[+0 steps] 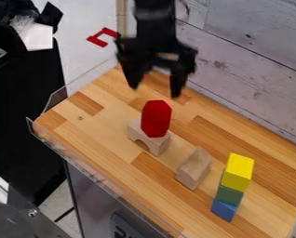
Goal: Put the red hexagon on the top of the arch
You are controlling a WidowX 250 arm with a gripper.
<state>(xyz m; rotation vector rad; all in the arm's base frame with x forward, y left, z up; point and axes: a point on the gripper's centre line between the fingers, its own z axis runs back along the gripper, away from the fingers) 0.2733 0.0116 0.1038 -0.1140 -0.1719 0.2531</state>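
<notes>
The black gripper (pixel 155 86) hangs open above the back part of the wooden table, with nothing between its fingers. Just below and in front of it, the red hexagon (pixel 156 119) stands upright on top of a pale wooden arch (pixel 151 140). There is a gap between the fingertips and the red piece.
Right of the arch lies another pale wooden block (pixel 194 168) with a notch. Further right stands a stack of a yellow block (pixel 238 171), a green block (pixel 229 194) and a blue block (pixel 224 210). A clear rim edges the table (pixel 107 153); a plank wall rises behind.
</notes>
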